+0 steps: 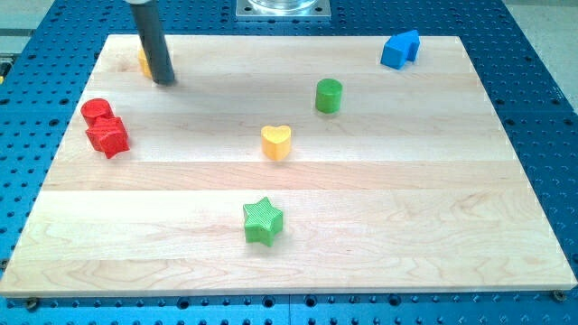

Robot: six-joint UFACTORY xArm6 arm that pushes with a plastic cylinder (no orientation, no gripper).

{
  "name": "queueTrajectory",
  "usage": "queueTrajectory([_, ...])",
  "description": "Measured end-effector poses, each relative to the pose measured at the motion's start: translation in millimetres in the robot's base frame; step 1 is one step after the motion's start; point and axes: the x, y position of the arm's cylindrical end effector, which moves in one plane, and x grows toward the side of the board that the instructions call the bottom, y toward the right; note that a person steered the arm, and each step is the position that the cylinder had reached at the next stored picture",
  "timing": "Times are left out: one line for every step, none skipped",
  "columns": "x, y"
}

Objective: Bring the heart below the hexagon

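Observation:
A yellow heart [276, 142] lies near the middle of the wooden board [361, 226]. My tip [164, 82] rests on the board near the view's top left corner, far to the left of and above the heart. A yellow block [143, 61] sits just behind the rod, touching or nearly touching it. The rod hides most of it, so I cannot make out its shape.
A green cylinder [329, 95] stands up and to the right of the heart. A blue block [400, 49] is at the top right. A red cylinder [96, 111] and a red star [108, 136] sit together at the left edge. A green star [263, 220] lies below the heart.

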Motion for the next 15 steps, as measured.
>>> queueTrajectory([-26, -19])
queueTrajectory([-45, -21])
queueTrajectory([34, 11])
queueTrajectory([75, 88])
queueTrajectory([75, 111])
queueTrajectory([75, 122])
queueTrajectory([75, 133])
queueTrajectory([75, 143])
queueTrajectory([75, 154])
queueTrajectory([75, 164])
queueTrajectory([78, 186])
queueTrajectory([109, 232])
queueTrajectory([156, 240])
queueTrajectory([159, 215])
queueTrajectory([147, 171])
